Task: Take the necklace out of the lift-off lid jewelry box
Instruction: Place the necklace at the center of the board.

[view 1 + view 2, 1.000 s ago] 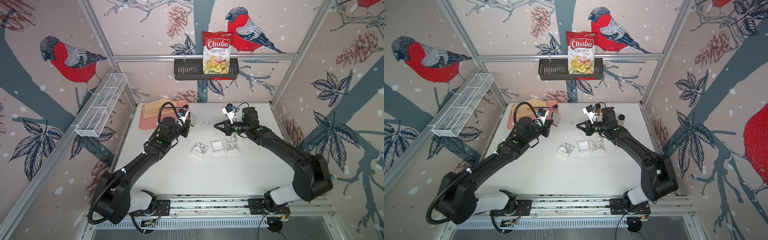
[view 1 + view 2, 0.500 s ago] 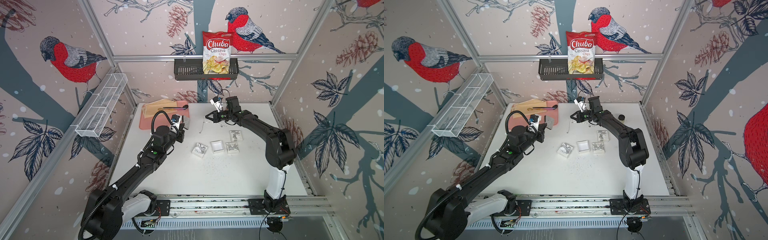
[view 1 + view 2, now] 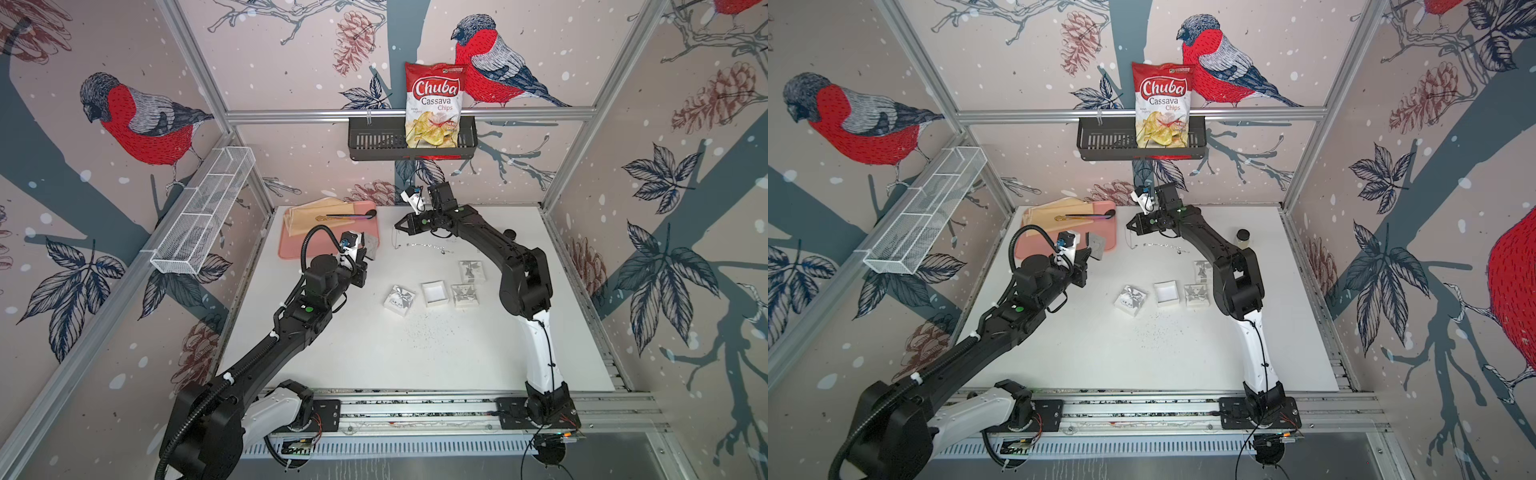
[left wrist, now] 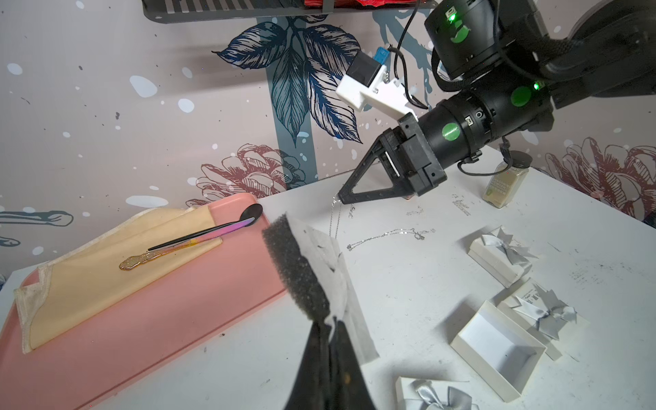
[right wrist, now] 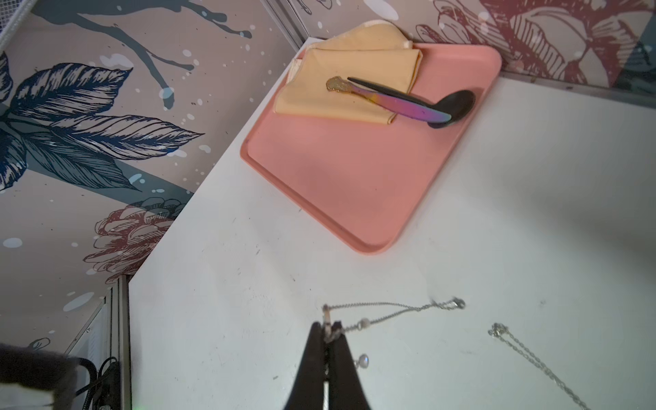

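In both top views my right gripper (image 3: 397,227) (image 3: 1128,227) reaches across the far side of the matte white table (image 3: 415,357). Its jaws are pressed together on the necklace (image 3: 424,246), a thin silver chain. The chain hangs from the tips above the tabletop, well apart from the small square cardboard box (image 3: 435,293), which sits open and plain white inside. My left gripper (image 3: 365,255) holds a foam pad (image 3: 371,244) at the corner of the pink tray (image 3: 293,249).

From the left wrist, the black fingers (image 4: 316,355) pinch the pad's lower edge. It is a slab of coarse dark sponge (image 4: 294,266) backed with thin white card. Beyond it another chain (image 4: 387,236) lies in a loose glinting curve.

From the right wrist, the tapered fingers (image 5: 312,355) grip the fine links, and a round pearly bead (image 5: 364,361) dangles beside them. The smooth, round-cornered tray (image 5: 355,177) carries a folded yellow cloth (image 5: 348,64) and a glossy black spoon (image 5: 459,101).
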Motion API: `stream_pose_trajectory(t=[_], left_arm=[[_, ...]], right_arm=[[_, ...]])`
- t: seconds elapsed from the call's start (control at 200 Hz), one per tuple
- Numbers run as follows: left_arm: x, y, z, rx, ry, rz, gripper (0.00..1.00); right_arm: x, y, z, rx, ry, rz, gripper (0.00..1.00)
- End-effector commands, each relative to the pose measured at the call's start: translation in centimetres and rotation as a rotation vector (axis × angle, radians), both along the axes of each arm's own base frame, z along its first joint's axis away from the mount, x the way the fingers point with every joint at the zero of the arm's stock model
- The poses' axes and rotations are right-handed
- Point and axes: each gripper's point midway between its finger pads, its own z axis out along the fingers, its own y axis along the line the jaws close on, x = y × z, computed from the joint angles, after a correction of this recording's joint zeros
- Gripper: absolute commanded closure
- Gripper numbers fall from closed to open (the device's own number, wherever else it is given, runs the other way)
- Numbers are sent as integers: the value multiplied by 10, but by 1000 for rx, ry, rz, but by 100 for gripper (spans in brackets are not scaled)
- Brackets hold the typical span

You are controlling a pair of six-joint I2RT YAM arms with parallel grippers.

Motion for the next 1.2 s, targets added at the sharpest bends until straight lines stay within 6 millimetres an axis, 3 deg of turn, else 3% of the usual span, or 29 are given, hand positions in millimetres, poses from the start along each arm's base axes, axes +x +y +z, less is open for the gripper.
stream_pose_trajectory(t=[0.0, 0.1, 0.29, 0.76, 1.196], left_arm=[[3, 2, 14, -26, -51, 16, 100], [2, 1, 14, -27, -51, 13, 100], [2, 1, 13, -26, -47, 8, 100], [6, -5, 7, -34, -28, -10, 100], [4, -12, 4, -40, -5, -53, 100]], right_arm=[[0, -3, 6, -2, -9, -1, 100], [0, -11, -2, -10, 10, -14, 100], [-9, -39, -45, -48, 101, -69, 100], [-32, -124, -129, -304, 222, -294, 100], [-27, -166, -163, -494, 262, -437, 96]])
